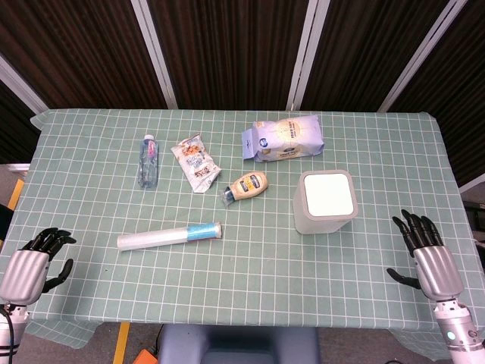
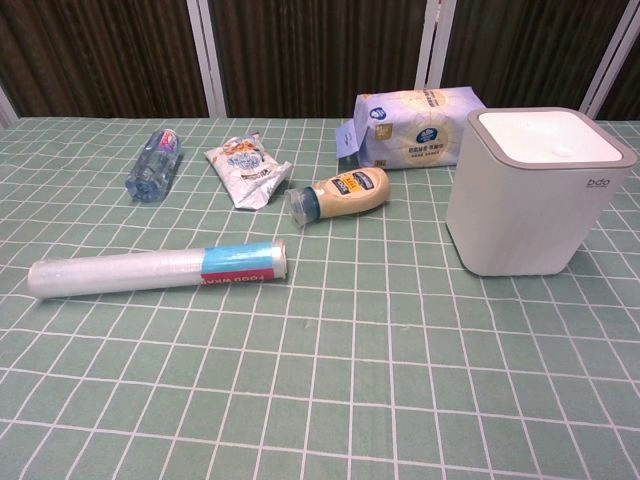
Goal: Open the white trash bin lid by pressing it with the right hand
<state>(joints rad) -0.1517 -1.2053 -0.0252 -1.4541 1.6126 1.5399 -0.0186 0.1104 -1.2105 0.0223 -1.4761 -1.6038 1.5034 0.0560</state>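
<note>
The green checked table [image 1: 250, 288] carries everything, and the largest thing on it is the white trash bin [image 1: 326, 203], standing upright ahead of the right hand [image 1: 430, 258] and off toward its inner side, well apart from it. Its lid [image 2: 545, 133] lies flat and closed, so by the look of it the task has not begun: the hand must yet travel to the bin and press the lid down. That right hand hovers near the table's front edge, fingers spread and holding nothing. The left hand [image 1: 32, 265] sits at the opposite front corner, fingers loosely apart and likewise empty. Farther out from the right hand, beyond the bin, lies a tissue pack [image 1: 284, 139]; across toward the left hand lie a roll of food wrap [image 1: 169, 236], a water bottle [image 1: 148, 161], a crumpled snack packet [image 1: 195, 164] and a small sauce bottle [image 1: 247, 187].
</note>
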